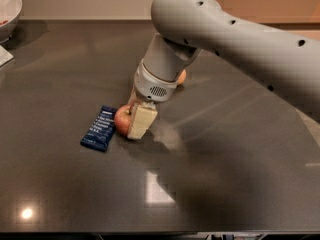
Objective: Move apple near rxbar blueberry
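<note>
A grey robot arm (240, 39) reaches in from the right edge of a dark table (240, 184). Left of centre, its jaws release a red apple (120, 120) resting on the table, just beside the navy rxbar blueberry (99, 128) on its left. A small orange fruit (182, 77) peeks out behind the wrist. A white bowl (10, 6) sits at the far left corner. Bare surface stretches to the near and right edges.

the end effector (132, 119), with a cream-coloured finger pad (141, 123), was low over the glossy dark grey counter (225, 179), releasing the apple (121, 120), red flecked with yellow. just left lay the rxbar blueberry (100, 128), navy blue with small white lettering. the arm (240, 39) was pale grey, dotted with dark holes. behind its wrist showed an orange fruit (181, 77). the bowl (10, 9) was white.
</note>
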### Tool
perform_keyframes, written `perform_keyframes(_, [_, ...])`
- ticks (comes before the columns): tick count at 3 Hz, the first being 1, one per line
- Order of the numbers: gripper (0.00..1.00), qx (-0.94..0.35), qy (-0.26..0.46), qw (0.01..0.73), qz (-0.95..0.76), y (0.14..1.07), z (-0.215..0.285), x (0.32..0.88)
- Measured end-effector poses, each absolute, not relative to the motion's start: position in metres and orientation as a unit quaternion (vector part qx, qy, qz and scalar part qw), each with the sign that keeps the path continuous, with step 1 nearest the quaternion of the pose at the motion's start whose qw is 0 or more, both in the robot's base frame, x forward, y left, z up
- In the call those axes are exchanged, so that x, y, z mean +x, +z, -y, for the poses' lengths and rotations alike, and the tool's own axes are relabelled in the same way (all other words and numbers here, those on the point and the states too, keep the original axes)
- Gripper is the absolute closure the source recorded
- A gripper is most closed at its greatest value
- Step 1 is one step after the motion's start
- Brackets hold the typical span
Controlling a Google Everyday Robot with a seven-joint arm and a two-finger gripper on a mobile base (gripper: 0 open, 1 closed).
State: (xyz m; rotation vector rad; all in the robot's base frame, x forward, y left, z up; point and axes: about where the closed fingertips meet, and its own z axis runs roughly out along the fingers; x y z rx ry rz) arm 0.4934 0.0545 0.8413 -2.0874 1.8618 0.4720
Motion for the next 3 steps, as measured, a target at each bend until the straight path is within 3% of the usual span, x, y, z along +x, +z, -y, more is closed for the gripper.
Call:
perform_keyframes(1, [0.12, -0.728, 0.164, 0.152, -0.648, 0.8413, -0.0555, 0.4926])
perform_keyframes(2, [0.00, -0.729, 0.164, 0.151, -0.647, 0.8414, -0.0563, 0.4919])
perform_keyframes(3, [0.00, -0.729, 0.164, 0.151, -0.647, 0.8414, -0.0563, 0.4919])
